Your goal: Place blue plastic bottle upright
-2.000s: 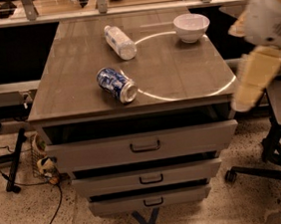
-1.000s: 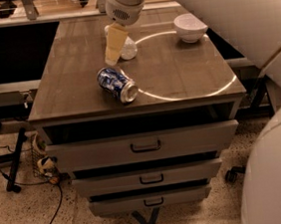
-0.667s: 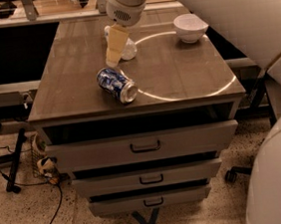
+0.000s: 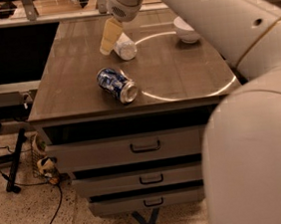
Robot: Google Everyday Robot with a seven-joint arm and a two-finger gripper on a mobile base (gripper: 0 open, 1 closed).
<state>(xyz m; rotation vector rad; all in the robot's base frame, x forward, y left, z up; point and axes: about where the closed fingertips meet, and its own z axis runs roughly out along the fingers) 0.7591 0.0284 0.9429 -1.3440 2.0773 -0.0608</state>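
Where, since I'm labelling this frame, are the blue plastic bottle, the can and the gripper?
blue plastic bottle (image 4: pixel 125 48), camera view, its exposed near end.
can (image 4: pixel 113 83), camera view, its patterned side.
gripper (image 4: pixel 108 37), camera view, its pale tip at the bottle.

From here the end effector (image 4: pixel 107 42) looks matt and cream-coloured. It hangs over the back of the desk (image 4: pixel 176 75), just beside the blue plastic bottle (image 4: pixel 125 47), whose pale plastic is smooth. The desk top is a brushed grey-brown with a soft sheen. The can (image 4: pixel 117 85) is shiny printed metal, the bowl (image 4: pixel 187 29) glossy white, and the arm (image 4: pixel 220 15) has a smooth white plastic shell.
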